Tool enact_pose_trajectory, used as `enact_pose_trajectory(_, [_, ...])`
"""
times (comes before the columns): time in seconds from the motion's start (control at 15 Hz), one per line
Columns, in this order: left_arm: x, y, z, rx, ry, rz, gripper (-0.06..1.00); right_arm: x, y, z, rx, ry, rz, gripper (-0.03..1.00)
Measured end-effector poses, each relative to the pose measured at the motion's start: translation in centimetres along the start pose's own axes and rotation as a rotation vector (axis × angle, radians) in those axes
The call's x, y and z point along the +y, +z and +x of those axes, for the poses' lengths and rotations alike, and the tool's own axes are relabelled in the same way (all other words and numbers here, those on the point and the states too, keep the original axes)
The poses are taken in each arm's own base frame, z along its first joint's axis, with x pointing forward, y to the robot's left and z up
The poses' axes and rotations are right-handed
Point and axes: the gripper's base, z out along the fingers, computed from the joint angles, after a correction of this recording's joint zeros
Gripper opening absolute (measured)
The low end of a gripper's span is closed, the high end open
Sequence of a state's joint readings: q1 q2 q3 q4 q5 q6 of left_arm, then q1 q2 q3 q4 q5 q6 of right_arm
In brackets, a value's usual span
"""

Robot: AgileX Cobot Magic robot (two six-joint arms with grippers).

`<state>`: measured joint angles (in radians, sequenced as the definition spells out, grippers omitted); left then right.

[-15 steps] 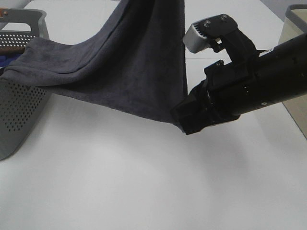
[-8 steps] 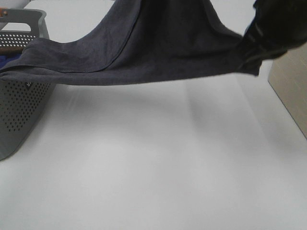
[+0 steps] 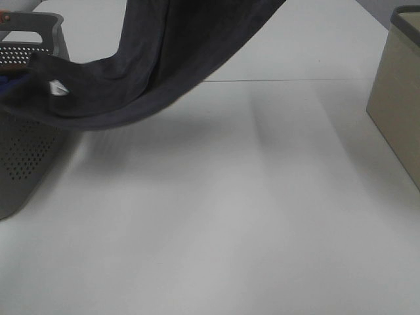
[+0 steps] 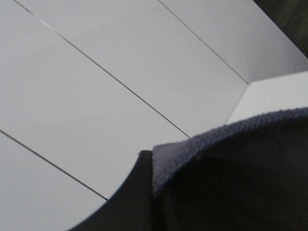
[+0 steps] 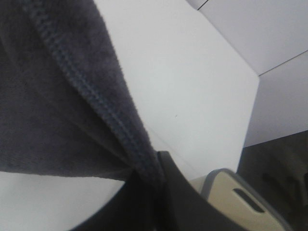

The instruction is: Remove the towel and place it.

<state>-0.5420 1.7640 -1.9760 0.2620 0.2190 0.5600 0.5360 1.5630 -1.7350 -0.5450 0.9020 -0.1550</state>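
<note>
Towel (image 3: 164, 59), charcoal: left gripper (image 4: 155, 169) and right gripper (image 5: 155, 174) each clamped on its hem, tail draped over basket (image 3: 26, 164) at left edge of table (image 3: 230, 216); raise evenly until tail clears rim.

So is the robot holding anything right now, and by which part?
Yes, the dark grey towel: the left claw and the right claw each pinch its stitched hem. Its other end lies on the perforated basket.

High camera looks down over the table (image 3: 230, 216); both wrist cameras sit right up against the towel (image 3: 164, 59); all 3 share it.
</note>
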Motion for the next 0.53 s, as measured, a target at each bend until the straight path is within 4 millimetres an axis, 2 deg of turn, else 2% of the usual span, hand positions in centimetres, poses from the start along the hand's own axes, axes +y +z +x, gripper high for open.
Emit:
enact_pose_trajectory(0.13, [0.9, 0.5, 1.0, -0.026, -0.031, -0.052, 0.00, -0.7, 0.8, -1.6, -0.065, -0.030, 0.070, 0.01])
enact_pose_trajectory(0.33, [0.6, 2.4, 3.5, -0.030, -0.045, -0.083, 0.00, -2.0, 1.5, -4.6, -0.215, -0.020, 0.181, 0.01])
enact_pose_trajectory(0.53, [0.6, 4.0, 5.5, -0.105, -0.036, -0.153, 0.00, -3.1, 3.4, -5.7, -0.272, 0.033, 0.226, 0.01])
